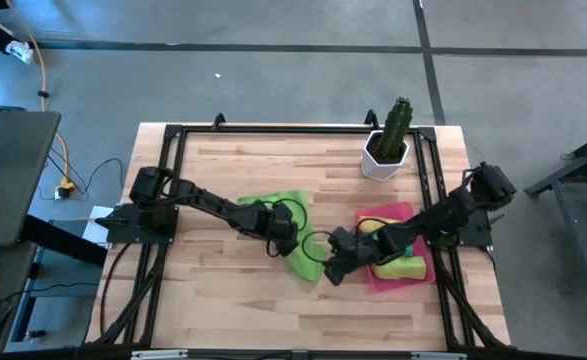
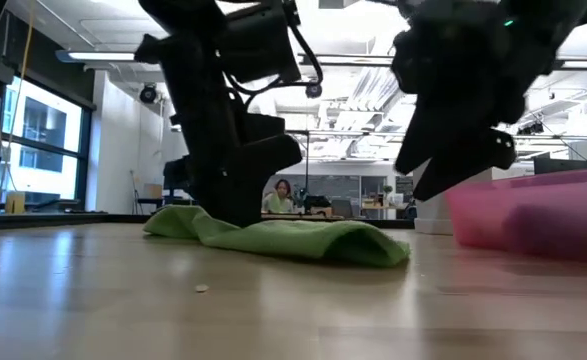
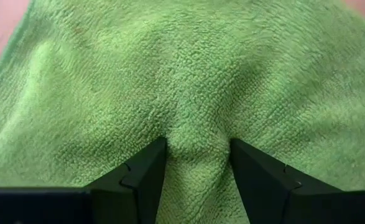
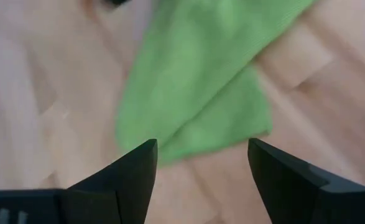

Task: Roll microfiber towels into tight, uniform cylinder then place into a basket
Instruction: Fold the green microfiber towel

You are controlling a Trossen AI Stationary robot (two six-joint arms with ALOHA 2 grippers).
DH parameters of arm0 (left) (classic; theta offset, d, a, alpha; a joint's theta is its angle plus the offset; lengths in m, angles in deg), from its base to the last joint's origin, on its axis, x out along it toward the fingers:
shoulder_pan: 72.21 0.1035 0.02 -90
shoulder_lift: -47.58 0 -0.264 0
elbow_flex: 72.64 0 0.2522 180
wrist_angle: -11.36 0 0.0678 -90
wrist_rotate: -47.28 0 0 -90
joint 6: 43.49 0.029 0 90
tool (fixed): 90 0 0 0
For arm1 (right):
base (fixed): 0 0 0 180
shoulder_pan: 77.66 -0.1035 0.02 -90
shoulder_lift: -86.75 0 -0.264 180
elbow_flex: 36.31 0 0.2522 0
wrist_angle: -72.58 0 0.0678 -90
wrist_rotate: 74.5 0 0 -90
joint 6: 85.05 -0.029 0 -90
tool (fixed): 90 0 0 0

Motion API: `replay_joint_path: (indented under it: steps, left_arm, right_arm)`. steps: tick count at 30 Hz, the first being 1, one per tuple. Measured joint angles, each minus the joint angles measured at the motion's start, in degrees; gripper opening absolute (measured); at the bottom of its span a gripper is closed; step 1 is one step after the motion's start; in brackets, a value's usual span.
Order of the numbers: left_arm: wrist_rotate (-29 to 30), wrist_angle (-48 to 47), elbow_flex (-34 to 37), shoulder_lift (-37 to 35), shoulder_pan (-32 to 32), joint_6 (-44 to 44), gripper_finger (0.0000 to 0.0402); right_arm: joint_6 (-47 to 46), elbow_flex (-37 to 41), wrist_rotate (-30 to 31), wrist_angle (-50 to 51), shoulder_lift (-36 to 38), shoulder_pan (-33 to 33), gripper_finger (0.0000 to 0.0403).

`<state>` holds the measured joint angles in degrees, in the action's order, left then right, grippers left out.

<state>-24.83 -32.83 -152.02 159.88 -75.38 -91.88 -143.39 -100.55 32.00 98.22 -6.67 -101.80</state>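
A lime green microfiber towel (image 1: 291,206) lies rumpled on the middle of the wooden table, filling the left wrist view (image 3: 188,68). My left gripper (image 1: 285,240) stands on it, pointing steeply down, part open around a ridge of its cloth. My right gripper (image 1: 331,272) hangs open just above the table by the towel's near right corner (image 4: 201,134), touching nothing. The pink basket (image 1: 398,212) rests on the table at the right, under my right arm, with a yellow towel (image 1: 398,268) lying in it. My left gripper has a raised ridge of the towel (image 3: 194,142) between its two parted fingers, somewhere in the cloth's middle and away from its edges. The fingers come from above, slanting down. The cloth puckers toward them, and the rest of the towel lies flat on the table (image 2: 303,240).
A white pot with a green cactus (image 1: 385,155) stands at the far right of the table. A black frame (image 1: 173,135) runs round the tabletop. Bare wood lies along the near edge and the far left. A person sits far back in the room (image 2: 283,195).
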Motion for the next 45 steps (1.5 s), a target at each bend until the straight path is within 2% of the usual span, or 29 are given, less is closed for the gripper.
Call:
replay_joint_path:
  steps: [6, 9, 14, 18, 31, 40, 45]
  left_arm:
    - [1.37, 0.1, 0.07, 0.07, -3.0, -2.5, 0.0172]
    - [1.42, 0.12, 0.11, 0.07, -3.35, -2.49, 0.0172]
    - [2.1, 0.13, 0.11, 0.09, -3.17, -2.49, 0.0172]
    - [1.94, 0.19, 0.09, 0.09, -2.51, -2.14, 0.0172]
    - [1.83, 0.4, 0.09, 0.07, -2.04, 0.39, 0.0172]
    - [2.01, 0.4, 0.09, 0.07, -2.04, 0.57, 0.0172]
    - [1.39, 0.33, 0.04, 0.07, -2.15, 2.99, 0.0172]
  right_arm:
    - [-0.82, -0.02, 0.02, 1.4, -1.93, 4.58, 0.0243]
    - [-0.29, -0.02, -2.13, 1.34, -4.15, 6.25, 0.0243]
    - [1.68, -0.34, -7.6, -3.22, -7.78, 6.59, 0.0243]
    - [1.69, -0.11, -8.24, -4.31, -8.05, 5.68, 0.0243]
    - [1.89, 0.0, -9.57, -3.7, -5.04, 5.29, 0.0243]
    - [4.55, 0.04, -7.18, 0.35, 2.27, 5.26, 0.0243]
    - [10.77, 0.04, -5.48, -5.89, 2.92, 4.28, 0.0243]
